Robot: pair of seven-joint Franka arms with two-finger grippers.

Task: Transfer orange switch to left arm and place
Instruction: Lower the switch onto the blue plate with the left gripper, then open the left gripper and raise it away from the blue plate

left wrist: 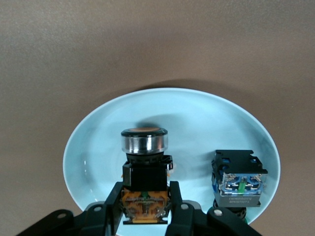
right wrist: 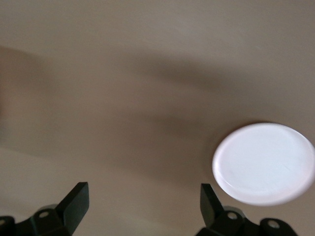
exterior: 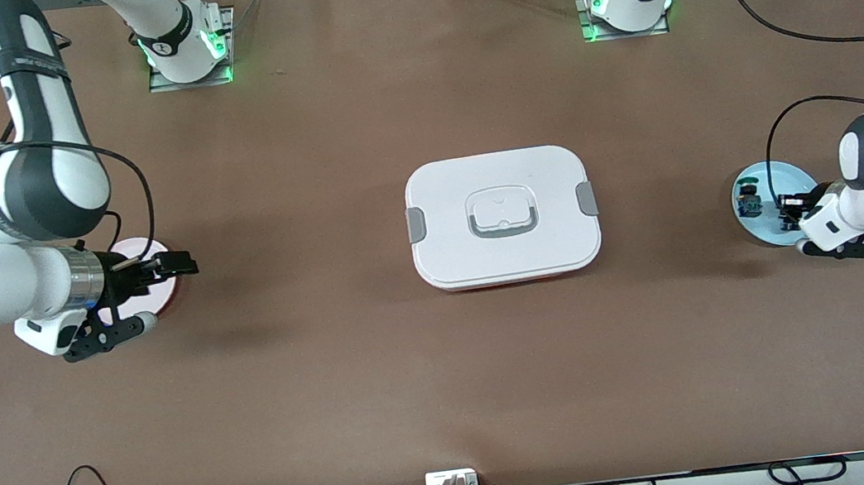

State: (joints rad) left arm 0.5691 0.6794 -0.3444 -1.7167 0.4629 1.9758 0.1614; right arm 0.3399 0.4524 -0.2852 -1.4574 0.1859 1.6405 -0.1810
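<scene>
The orange switch (left wrist: 145, 199), with its orange body, black mid-section and chrome-ringed cap, sits between my left gripper's (left wrist: 145, 209) fingers, which are shut on its orange body. This happens over the light blue plate (left wrist: 197, 123) at the left arm's end of the table, where the left gripper (exterior: 787, 211) shows in the front view. Whether the switch rests on the plate or hangs just above it I cannot tell. The white box (exterior: 502, 216) with grey clips stands in the table's middle. My right gripper (exterior: 186, 265) is open and holds nothing, over the edge of a white plate (exterior: 141, 251).
A blue-bodied switch (left wrist: 238, 183) lies on the light blue plate (exterior: 766, 178) beside the orange one. The white plate (right wrist: 263, 163) lies at the right arm's end of the table. Bare brown tabletop stretches between the box and each plate.
</scene>
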